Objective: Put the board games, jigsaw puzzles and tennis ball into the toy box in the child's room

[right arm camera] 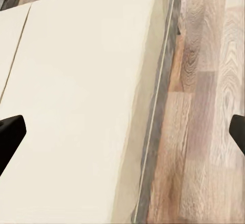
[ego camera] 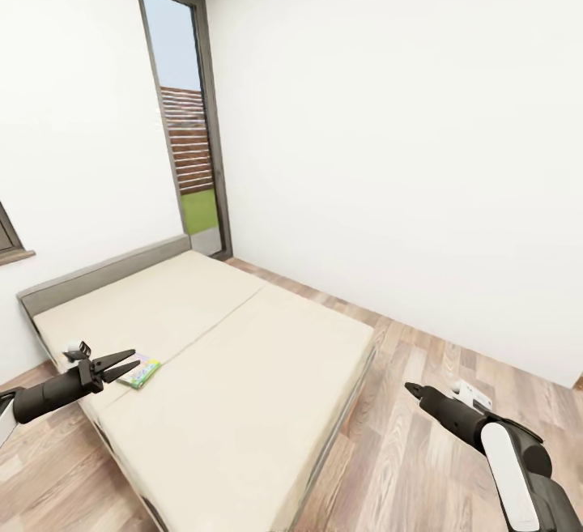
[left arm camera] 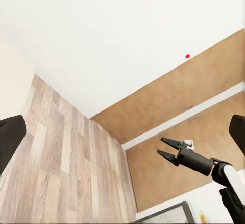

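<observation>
A yellow-green board game [ego camera: 141, 373] lies flat on the bed [ego camera: 243, 370] near its left edge, below the grey headboard [ego camera: 105, 273]. My left gripper [ego camera: 136, 359] hovers open just beside and over that box, and its fingers hide part of it. My right gripper [ego camera: 411, 389] is held open above the wooden floor off the bed's right side; the left wrist view shows it [left arm camera: 160, 146] with its fingers spread and nothing between them. In the right wrist view, dark fingertips [right arm camera: 10, 132] frame the mattress [right arm camera: 76, 106] and its edge.
A tall glass door [ego camera: 186, 127] stands in the corner behind the bed. White walls close the room on the left and right. Wooden floor [ego camera: 421, 354] runs along the bed's right side and foot, with a further strip on the left [ego camera: 48, 467].
</observation>
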### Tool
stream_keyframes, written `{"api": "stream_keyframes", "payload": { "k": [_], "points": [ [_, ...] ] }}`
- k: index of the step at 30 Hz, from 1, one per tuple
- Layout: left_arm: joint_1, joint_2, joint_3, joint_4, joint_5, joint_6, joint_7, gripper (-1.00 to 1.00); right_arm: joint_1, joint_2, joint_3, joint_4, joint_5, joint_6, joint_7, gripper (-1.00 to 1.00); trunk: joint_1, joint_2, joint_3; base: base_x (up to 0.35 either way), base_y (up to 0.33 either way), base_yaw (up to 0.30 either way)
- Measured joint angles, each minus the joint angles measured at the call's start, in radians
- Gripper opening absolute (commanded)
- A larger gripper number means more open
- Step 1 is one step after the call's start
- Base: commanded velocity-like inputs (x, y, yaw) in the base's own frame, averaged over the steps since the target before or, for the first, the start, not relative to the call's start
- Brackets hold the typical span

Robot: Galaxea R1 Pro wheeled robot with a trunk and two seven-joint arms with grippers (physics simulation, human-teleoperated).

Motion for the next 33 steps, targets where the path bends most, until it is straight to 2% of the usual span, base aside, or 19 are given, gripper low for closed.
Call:
{"api": "stream_keyframes", "payload": {
  "k": [28,33],
  "points": [
    [0.0,0.0,0.0,0.0,0.0,0.0,-0.001,1.0,0.0,0.0,0.001,0.0,0.004,0.0,0.0,1.0,0.0,0.0,0.0,-0.085,0.092,-0.258],
    [0.0,0.0,0.0,0.0,0.001,0.0,0.0,1.0,0.0,0.0,0.001,0.0,0.004,0.0,0.0,1.0,0.0,0.0,0.0,-0.045,0.069,-0.128]
  ]
}}
